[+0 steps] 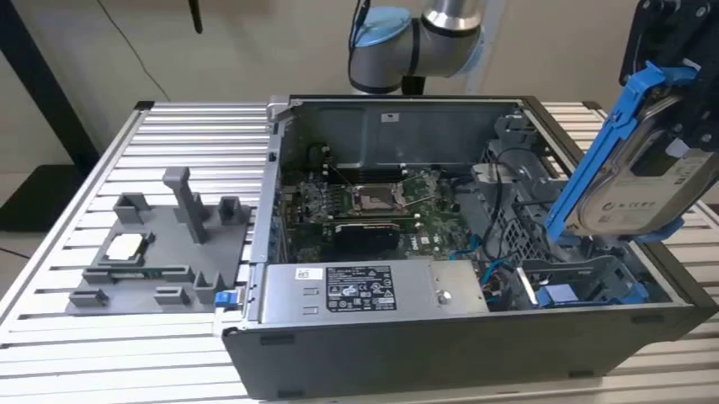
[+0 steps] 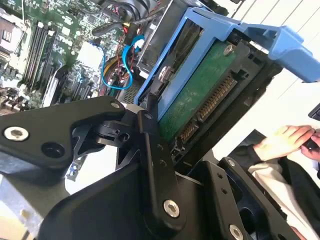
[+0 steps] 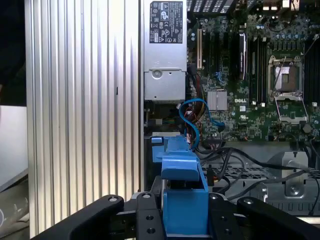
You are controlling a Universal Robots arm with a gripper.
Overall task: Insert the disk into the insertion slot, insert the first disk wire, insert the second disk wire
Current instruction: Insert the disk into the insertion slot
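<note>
Zero of three steps done, by my read. Black two-finger tool (image 3: 182, 217) is clenched on the flat silver-grey disk in its bright blue plastic carrier (image 1: 642, 181), held tilted in the air over the exterior view's right end of the open dark grey computer case (image 1: 450, 353). Dark grey insertion slot with blue rails (image 1: 578, 282) just below looks unfilled. Thin blue cable (image 3: 192, 117) loops beside the green motherboard (image 3: 250, 100). Both wire steps left.

Silver disk (image 1: 635, 181) in blue carrier, tilted, aloft above blue-railed insertion slot (image 1: 578, 282)
</note>
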